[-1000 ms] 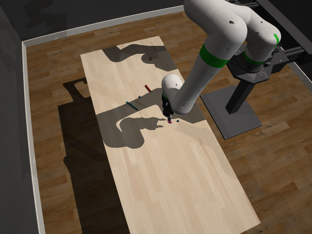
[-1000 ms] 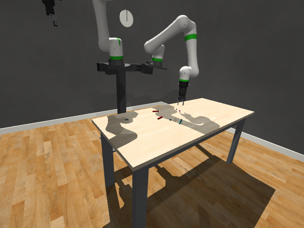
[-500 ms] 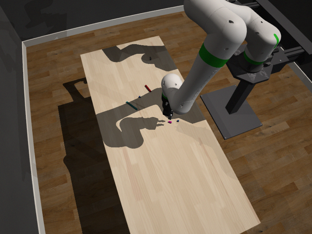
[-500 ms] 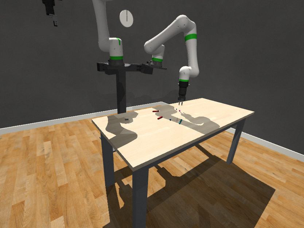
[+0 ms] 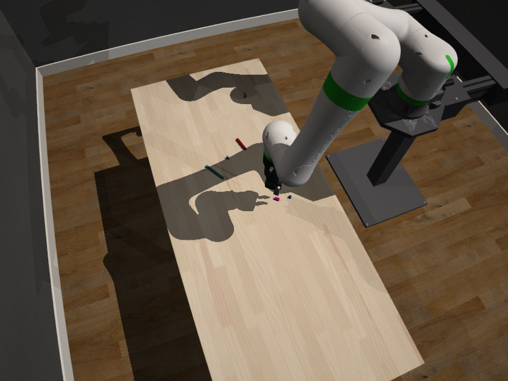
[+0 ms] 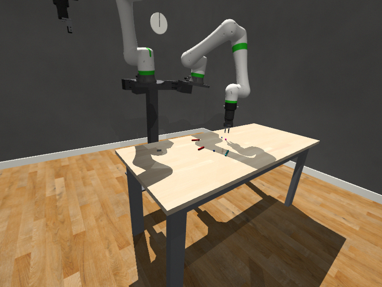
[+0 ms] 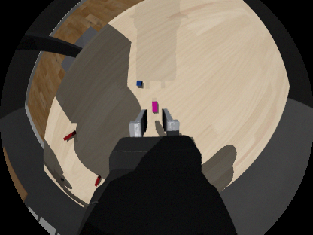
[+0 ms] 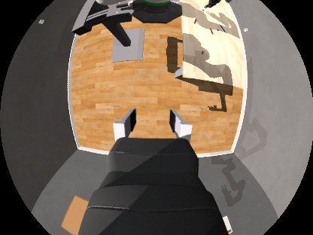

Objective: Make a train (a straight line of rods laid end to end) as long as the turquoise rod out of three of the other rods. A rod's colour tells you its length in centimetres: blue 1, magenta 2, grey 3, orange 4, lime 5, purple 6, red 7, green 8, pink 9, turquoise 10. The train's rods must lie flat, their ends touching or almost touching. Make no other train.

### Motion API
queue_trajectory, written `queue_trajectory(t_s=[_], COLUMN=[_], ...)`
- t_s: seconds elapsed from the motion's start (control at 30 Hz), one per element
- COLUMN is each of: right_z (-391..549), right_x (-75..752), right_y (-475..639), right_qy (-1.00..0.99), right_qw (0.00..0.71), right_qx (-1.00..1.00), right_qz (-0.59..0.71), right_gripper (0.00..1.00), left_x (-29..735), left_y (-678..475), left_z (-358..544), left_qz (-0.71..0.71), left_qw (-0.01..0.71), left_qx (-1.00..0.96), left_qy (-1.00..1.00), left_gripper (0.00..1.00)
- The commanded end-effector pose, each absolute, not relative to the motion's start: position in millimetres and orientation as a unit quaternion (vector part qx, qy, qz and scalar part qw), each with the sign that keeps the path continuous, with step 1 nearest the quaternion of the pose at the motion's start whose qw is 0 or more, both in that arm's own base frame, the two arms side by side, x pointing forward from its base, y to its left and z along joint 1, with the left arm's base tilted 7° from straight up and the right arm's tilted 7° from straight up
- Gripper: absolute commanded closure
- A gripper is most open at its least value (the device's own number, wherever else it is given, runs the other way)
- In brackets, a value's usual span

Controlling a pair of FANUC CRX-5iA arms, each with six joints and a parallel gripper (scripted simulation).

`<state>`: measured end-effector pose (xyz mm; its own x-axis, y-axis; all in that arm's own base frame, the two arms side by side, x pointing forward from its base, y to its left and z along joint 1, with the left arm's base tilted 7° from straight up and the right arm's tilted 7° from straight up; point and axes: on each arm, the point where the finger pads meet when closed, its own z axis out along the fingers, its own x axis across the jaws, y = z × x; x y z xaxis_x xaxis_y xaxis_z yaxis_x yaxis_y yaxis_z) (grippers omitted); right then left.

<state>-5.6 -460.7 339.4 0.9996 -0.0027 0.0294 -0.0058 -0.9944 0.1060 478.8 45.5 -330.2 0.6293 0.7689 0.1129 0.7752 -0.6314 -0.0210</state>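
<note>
My left hand (image 5: 276, 191) (image 6: 226, 131) (image 7: 154, 116), its fingers partly open and nothing between them, hangs fingers-down above the wooden table (image 5: 287, 286) (image 6: 262, 135) (image 7: 226, 75) (image 8: 196, 69). The magenta rod (image 5: 276, 198) (image 6: 225, 139) (image 7: 155, 107) lies flat below my fingertips, close to the line between them. Near it, on the pedestal side of my hand, sits a small blue rod (image 5: 289, 196) (image 6: 221, 137) (image 7: 139, 83), apart from the magenta. Well apart from my hand, across the shadow of my arm, lies the turquoise rod (image 5: 214, 171) (image 6: 226, 152) (image 8: 223, 28), with a second blue rod (image 5: 227, 157) (image 6: 213, 150) near it and a red rod (image 5: 240, 143) (image 6: 201, 148) (image 7: 98, 181) (image 8: 211, 31) beyond that. Another red rod (image 6: 195, 140) (image 7: 69, 135) (image 8: 196, 21) rests closer to the pedestal-side edge. Farthest from my hand, in shadow toward the table's other end, is a dark grey rod (image 5: 245, 95) (image 6: 158, 150) (image 8: 202, 53). All these rods lie separate, with none joined end to end. My right hand (image 6: 69, 31) (image 8: 153, 116) is wide open and empty, raised well away from my left and off beyond the table's end, its fingers framing the plank floor (image 8: 124, 90).
</note>
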Motion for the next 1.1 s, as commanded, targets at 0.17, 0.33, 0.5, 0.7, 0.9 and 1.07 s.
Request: queue_trajectory(t_s=[0.17, 0.33, 0.5, 0.7, 0.9, 1.07], right_z=[340.3, 340.3, 340.3, 340.3, 340.3, 340.3], right_x=[-5.8, -5.8, -5.8, -5.8, -5.8, -5.8], right_y=[-460.9, -460.9, -460.9, -460.9, -460.9, -460.9], right_qy=[-0.002, -0.002, -0.002, -0.002, -0.002, -0.002], right_qw=[0.054, 0.054, 0.054, 0.054, 0.054, 0.054], right_qx=[0.998, 0.998, 0.998, 0.998, 0.998, 0.998], right_qz=[0.014, 0.014, 0.014, 0.014, 0.014, 0.014], right_gripper=[0.00, 0.00, 0.00, 0.00, 0.00, 0.00], left_x=[479.9, 480.2, 480.5, 480.8, 481.1, 481.4], left_y=[46.1, 46.9, 47.8, 48.7, 49.6, 50.4], left_z=[-334.5, -341.1, -348.8, -357.0, -364.6, -370.8], left_qz=[-0.047, -0.047, -0.047, -0.047, -0.047, -0.047], left_qw=[0.034, 0.034, 0.034, 0.034, 0.034, 0.034], left_qx=[-0.902, -0.902, -0.902, -0.902, -0.902, -0.902], left_qy=[-0.429, -0.429, -0.429, -0.429, -0.429, -0.429], left_gripper=[0.46, 0.46, 0.46, 0.46, 0.46, 0.46])
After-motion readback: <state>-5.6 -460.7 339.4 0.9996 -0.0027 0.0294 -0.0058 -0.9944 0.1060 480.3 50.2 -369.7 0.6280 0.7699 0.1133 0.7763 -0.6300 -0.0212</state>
